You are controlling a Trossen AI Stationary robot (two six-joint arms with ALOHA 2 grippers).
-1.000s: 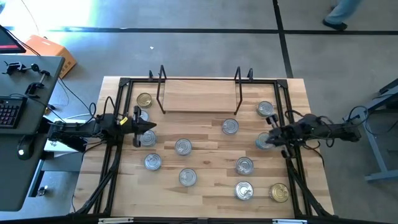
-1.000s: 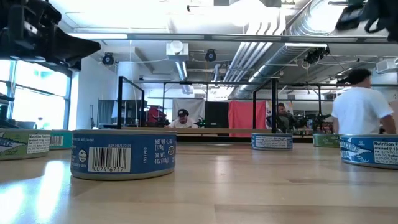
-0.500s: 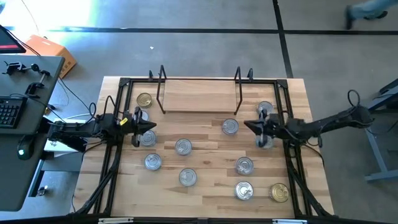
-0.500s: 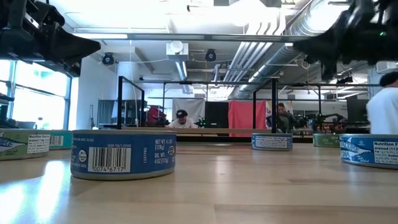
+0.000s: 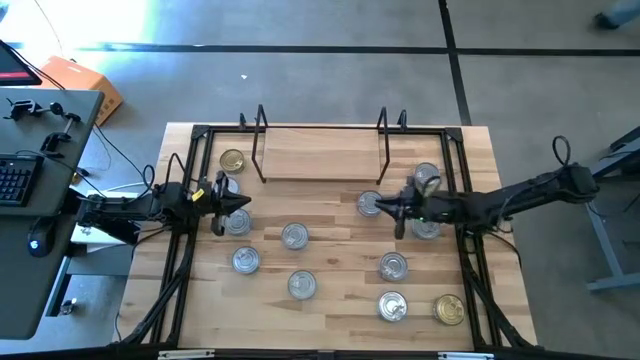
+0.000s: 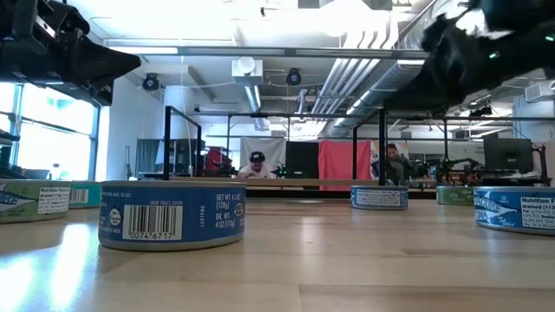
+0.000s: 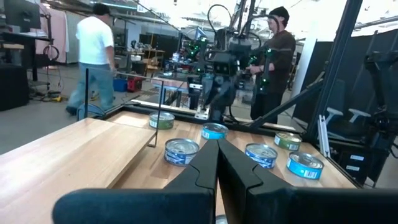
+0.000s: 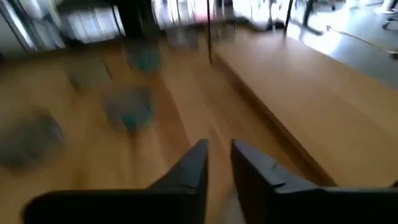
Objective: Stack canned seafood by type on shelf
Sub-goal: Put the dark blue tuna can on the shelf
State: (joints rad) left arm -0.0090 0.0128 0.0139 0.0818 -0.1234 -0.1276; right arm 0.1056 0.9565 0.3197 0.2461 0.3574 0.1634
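Nearby, blue tin (image 6: 172,215) barcoded "0074 6717"; left pincer (image 5: 243,205) pressed together; right pincer (image 5: 385,208) slightly spread.

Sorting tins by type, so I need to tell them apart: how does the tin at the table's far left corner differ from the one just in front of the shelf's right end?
The far-left tin has a gold lid; the tin by the shelf's right end has a silver one. The gold tin stands clear of both arms; the silver one has the right gripper right beside it. Both are short, round and lie flat on the table, not on the shelf.

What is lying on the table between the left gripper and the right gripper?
In the high view, one silver-lidded tin lies between the left gripper and the right gripper, slightly nearer the table's front edge; another lies right at the right gripper's fingertips.
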